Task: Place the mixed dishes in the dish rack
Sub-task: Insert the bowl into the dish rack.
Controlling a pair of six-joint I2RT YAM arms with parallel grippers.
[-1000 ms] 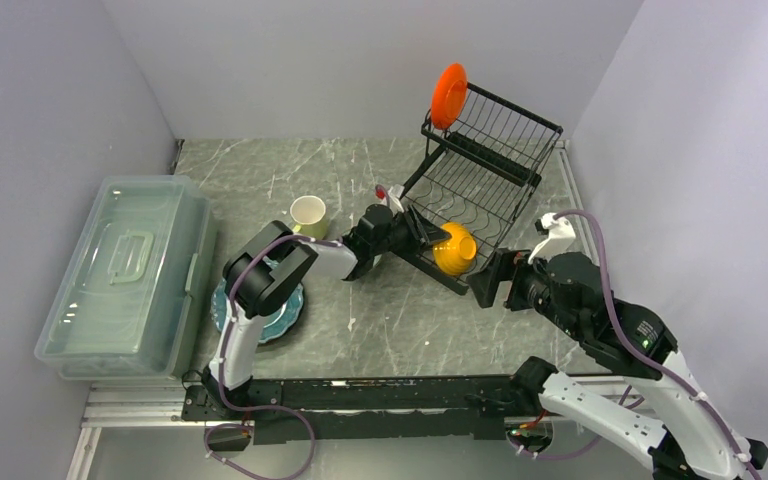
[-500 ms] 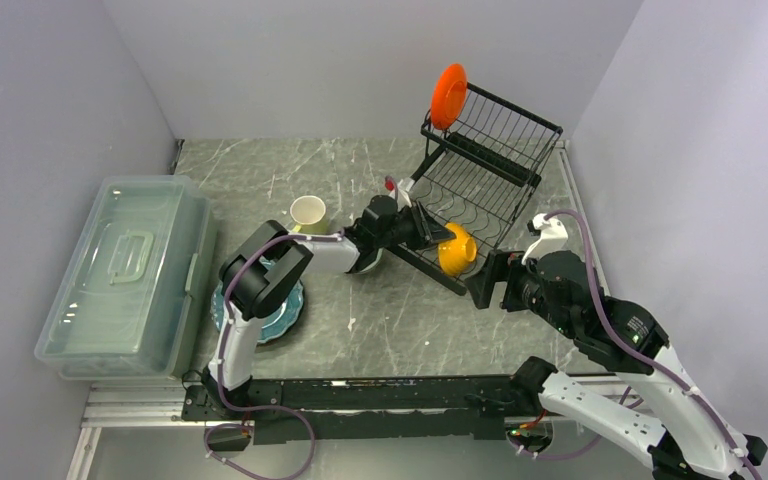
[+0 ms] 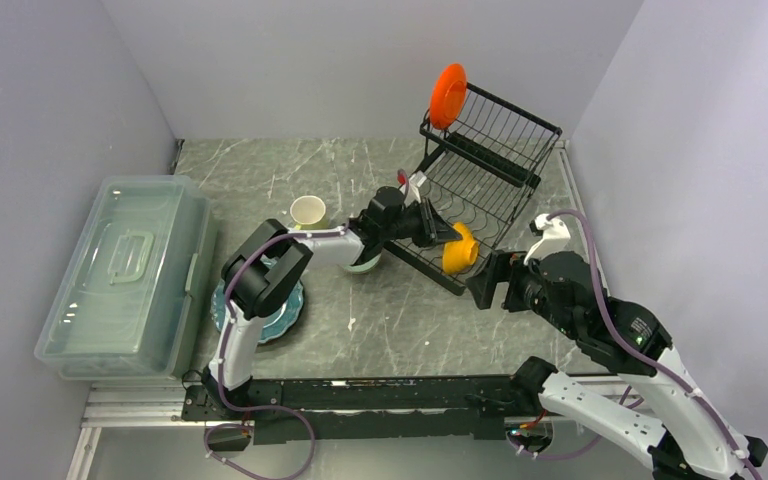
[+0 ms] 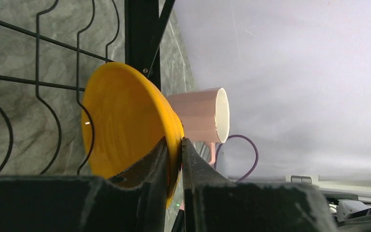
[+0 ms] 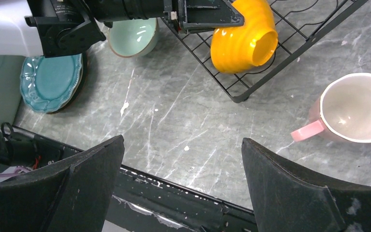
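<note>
Left gripper (image 4: 175, 145) pinches the rim of the orange-yellow bowl (image 5: 241, 36), one finger inside and one outside. The bowl lies tipped on its side on the near edge of the black wire dish rack (image 3: 490, 150), on the lower tray. Right gripper (image 5: 182, 145) hangs with fingers spread wide above the grey table (image 3: 260, 170), holding nothing, with the pink mug (image 5: 350, 108) near it to the right. A small orange-red plate (image 3: 449, 95) stands on the rack's far left top corner. A pale green bowl (image 5: 134, 35), pale yellow mug (image 3: 308, 212) and teal plates (image 5: 50, 82) sit left of the rack
</note>
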